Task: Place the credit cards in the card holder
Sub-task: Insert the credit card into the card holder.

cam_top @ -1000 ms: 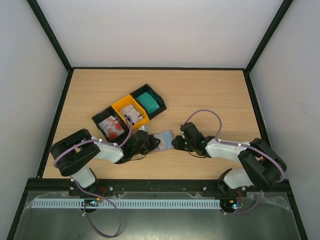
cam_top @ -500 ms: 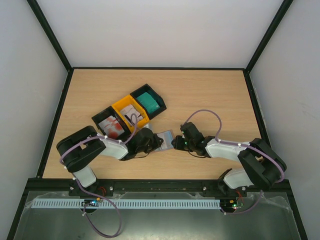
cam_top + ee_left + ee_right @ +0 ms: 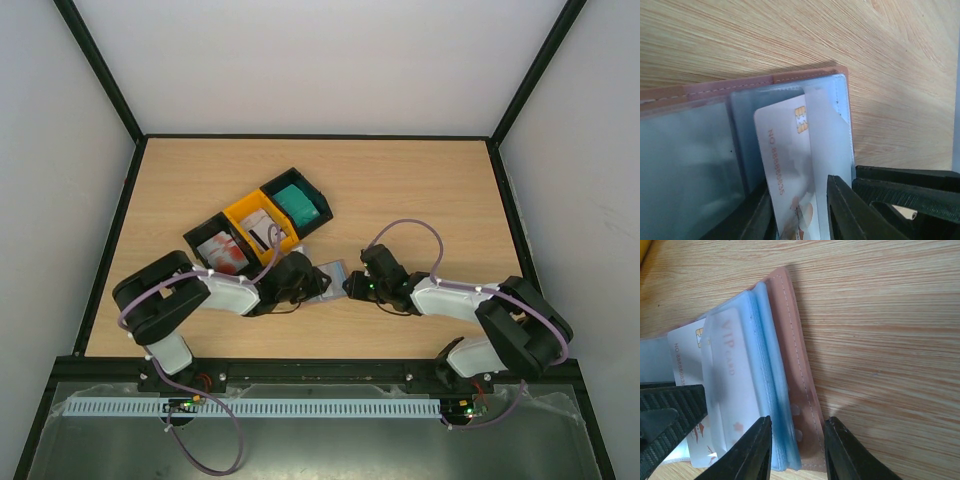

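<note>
Holder (image 3: 328, 272) lies open on the surface (image 3: 430, 190), near the front edge, between the two arms and just front-right of the trays. Pinkish-brown cover is down, blue-grey clear sleeves up.

L jaws: parted, low over the holder's L side. In the L wrist view the two black L fingers (image 3: 845, 215) stand either side of a pale card (image 3: 785, 150) w/ a gold chip and a printed no. along its long edge. The card's face shows in the gap. Its right long side is tucked under a clear sleeve; its lower end sticks out toward the jaws. No clamp on it visible, and I can't tell whether a finger touches it.

R jaws: parted around the holder's R edge. In the R wrist view one of the R fingers (image 3: 752, 450) is against the stack of blue sleeves and the other against the stitched pink cover, so sleeves + cover lie between them. A VIP card (image 3: 730, 380) sits inside the top sleeve there. The pale card's chip end peeks out beyond it.

Three trays sit in a diagonal row behind-left of the holder:
- Near black tray (image 3: 192, 240): red-white cards (image 3: 225, 255).
- Yellow tray (image 3: 240, 213): whitish cards (image 3: 262, 228).
- Far black tray (image 3: 322, 212): teal cards (image 3: 297, 205).
</note>
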